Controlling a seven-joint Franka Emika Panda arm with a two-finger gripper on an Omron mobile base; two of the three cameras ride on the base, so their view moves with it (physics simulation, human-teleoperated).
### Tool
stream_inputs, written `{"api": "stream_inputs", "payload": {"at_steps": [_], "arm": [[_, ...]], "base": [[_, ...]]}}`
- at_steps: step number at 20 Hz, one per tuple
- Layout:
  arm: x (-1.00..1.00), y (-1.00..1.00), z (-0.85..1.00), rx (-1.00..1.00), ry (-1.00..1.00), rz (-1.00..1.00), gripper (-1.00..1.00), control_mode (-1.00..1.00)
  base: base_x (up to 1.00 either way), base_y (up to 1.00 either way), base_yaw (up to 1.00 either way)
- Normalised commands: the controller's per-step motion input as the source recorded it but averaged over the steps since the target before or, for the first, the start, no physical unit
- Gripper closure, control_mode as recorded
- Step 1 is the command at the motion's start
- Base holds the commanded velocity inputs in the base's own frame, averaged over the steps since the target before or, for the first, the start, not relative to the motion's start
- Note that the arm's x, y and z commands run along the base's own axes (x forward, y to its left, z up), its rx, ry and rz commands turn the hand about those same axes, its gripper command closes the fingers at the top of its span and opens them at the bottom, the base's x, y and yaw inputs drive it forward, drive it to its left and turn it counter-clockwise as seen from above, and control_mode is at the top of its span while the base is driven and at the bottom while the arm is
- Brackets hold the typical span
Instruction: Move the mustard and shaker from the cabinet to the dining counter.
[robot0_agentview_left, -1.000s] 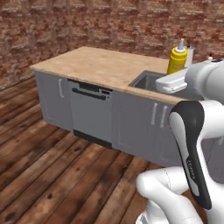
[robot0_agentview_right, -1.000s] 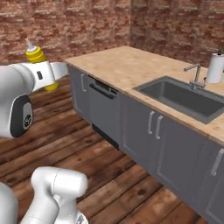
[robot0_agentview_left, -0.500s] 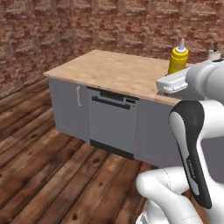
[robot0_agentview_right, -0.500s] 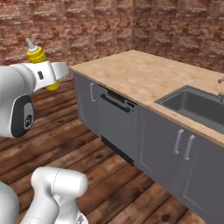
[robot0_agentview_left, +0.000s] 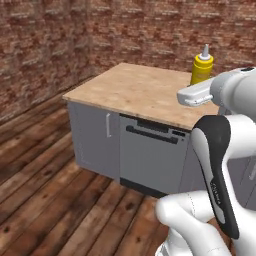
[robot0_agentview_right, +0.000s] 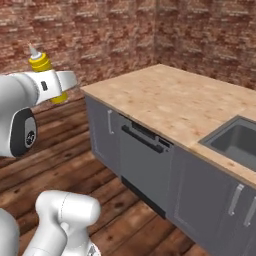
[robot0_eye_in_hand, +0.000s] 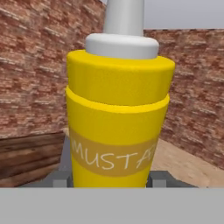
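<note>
Hand view: gripper clamped around the mustard, bottle upright, carried in the air short of the dining counter. Your risk: any jolt while driving could tip or slip it onto the wood floor.

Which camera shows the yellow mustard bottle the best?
The hand view: the mustard is close up and upright, and you can read part of its label. In the left base view it is small, poking up behind the arm, above the counter. In the right base view mostly its cap and nozzle show above the arm.
</note>
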Motion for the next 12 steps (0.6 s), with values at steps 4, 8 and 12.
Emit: {"api": "stream_inputs", "payload": {"at_steps": [4, 8, 12], "arm": [[0.0, 0.0, 0.0, 0.0, 0.0, 0.0, 1.0, 1.0], [0.0, 0.0, 0.0, 0.0, 0.0, 0.0, 1.0, 1.0], [0.0, 0.0, 0.0, 0.0, 0.0, 0.0, 1.0, 1.0]], "base": [[1.0, -0.14, -0.19], [1.0, -0.33, -0.3], [1.0, -0.01, -0.37]]}}
